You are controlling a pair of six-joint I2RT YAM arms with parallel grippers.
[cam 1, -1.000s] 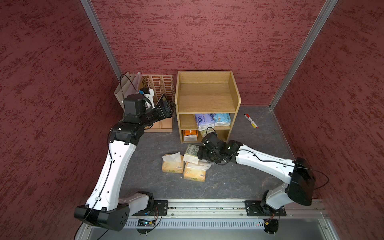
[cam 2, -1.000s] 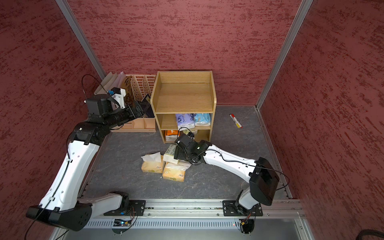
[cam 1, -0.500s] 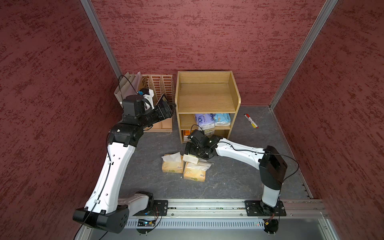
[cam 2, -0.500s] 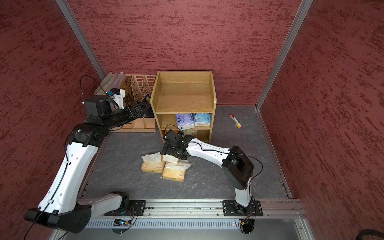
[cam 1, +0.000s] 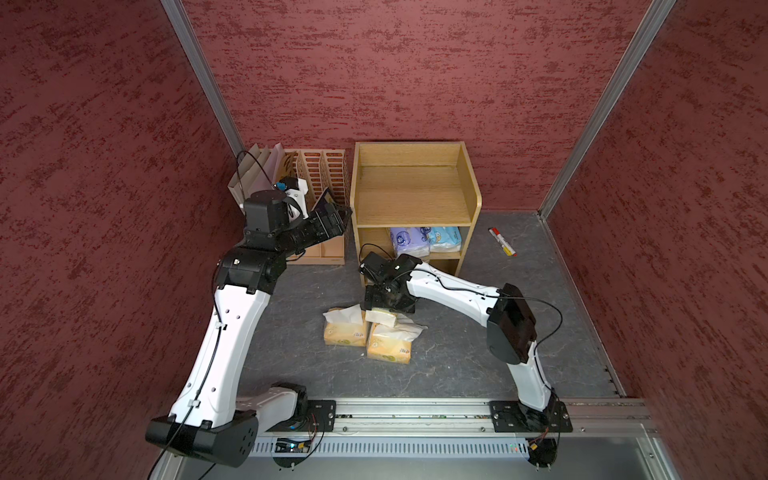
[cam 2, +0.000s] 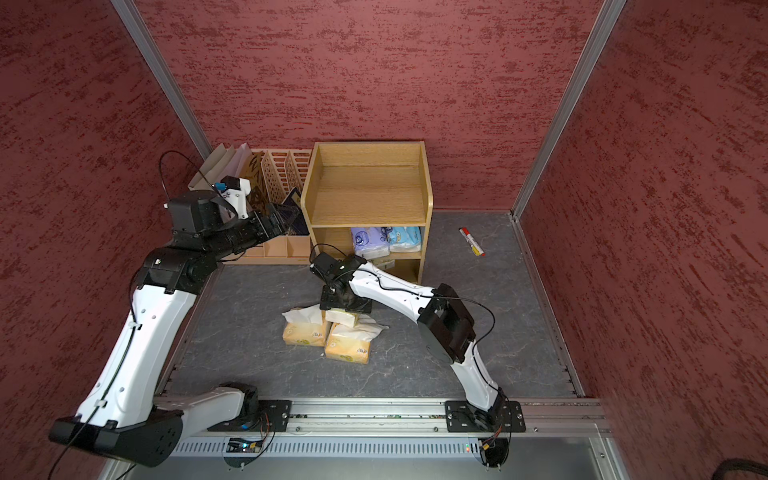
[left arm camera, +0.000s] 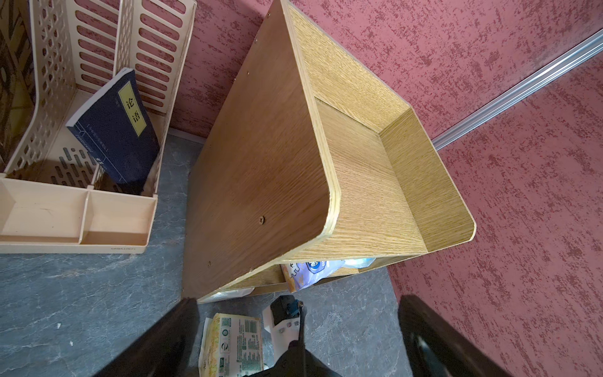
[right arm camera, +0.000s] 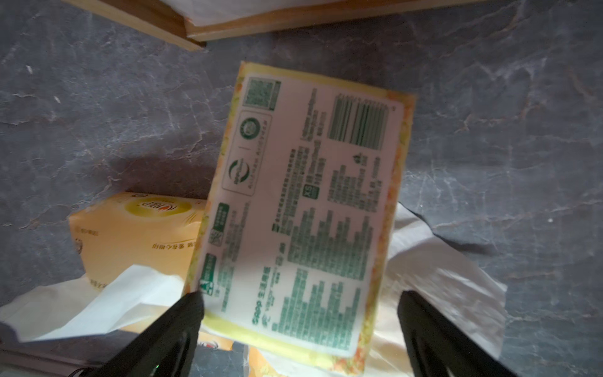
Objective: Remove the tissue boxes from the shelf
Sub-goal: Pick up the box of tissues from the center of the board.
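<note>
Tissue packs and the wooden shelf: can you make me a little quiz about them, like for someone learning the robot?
1. Which tier of the shelf holds the purple pack and the light blue pack? A top, B middle, C bottom.
2. True or false: the right gripper is shut on the pale yellow pack.
3. How many tissue packs are out of the shelf, in the pile on the floor?
Key: 1 B. 2 False: its jaws stand open, and the pack rests on the two orange-yellow packs. 3 Three.
</note>
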